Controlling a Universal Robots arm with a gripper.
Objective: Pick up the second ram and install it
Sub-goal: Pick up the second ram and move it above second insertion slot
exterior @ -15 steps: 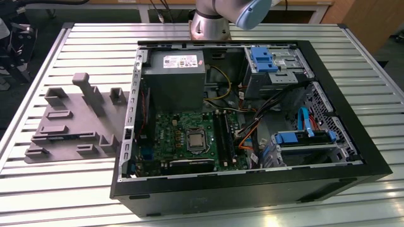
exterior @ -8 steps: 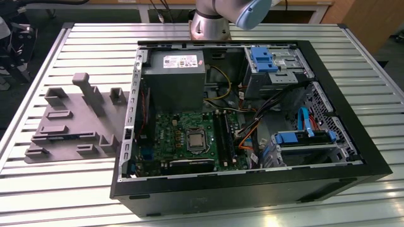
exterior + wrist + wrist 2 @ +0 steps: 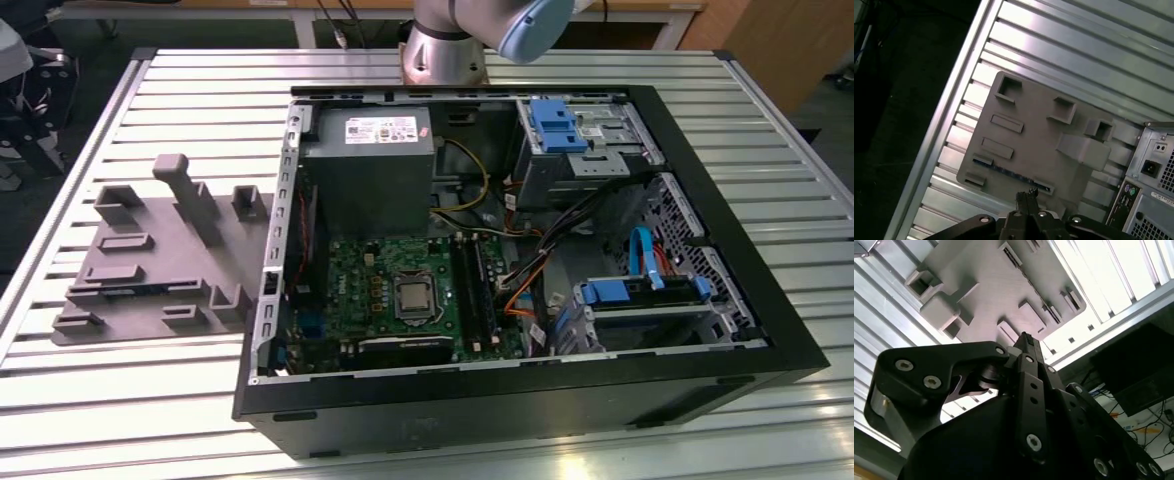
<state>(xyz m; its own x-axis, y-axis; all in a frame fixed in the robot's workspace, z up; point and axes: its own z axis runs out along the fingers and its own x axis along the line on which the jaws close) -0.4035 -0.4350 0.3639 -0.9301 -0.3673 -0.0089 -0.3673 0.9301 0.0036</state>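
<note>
One thin blue-green stick, the second ram (image 3: 1010,173), lies on its edge in a long slot of the gray holder (image 3: 1039,125). It sits well below the tips of the gripper (image 3: 1026,196), apart from them. The gripper hangs over the holder, and its two fingers are pressed together with nothing between them. In the second wrist view the gripper (image 3: 1026,342) points at the same gray holder (image 3: 979,285), which has many small blocks and pockets. Under the holder is the table (image 3: 1064,45), made of shiny metal strips. Past the holder, off to one side of the gripper, is the open computer case (image 3: 1154,175). In the exterior view the computer case (image 3: 534,410) lies on the table (image 3: 200,100) with its green board (image 3: 400,290) showing. The gray holder (image 3: 160,260) lies just beside the case, on the exterior view's left.
</note>
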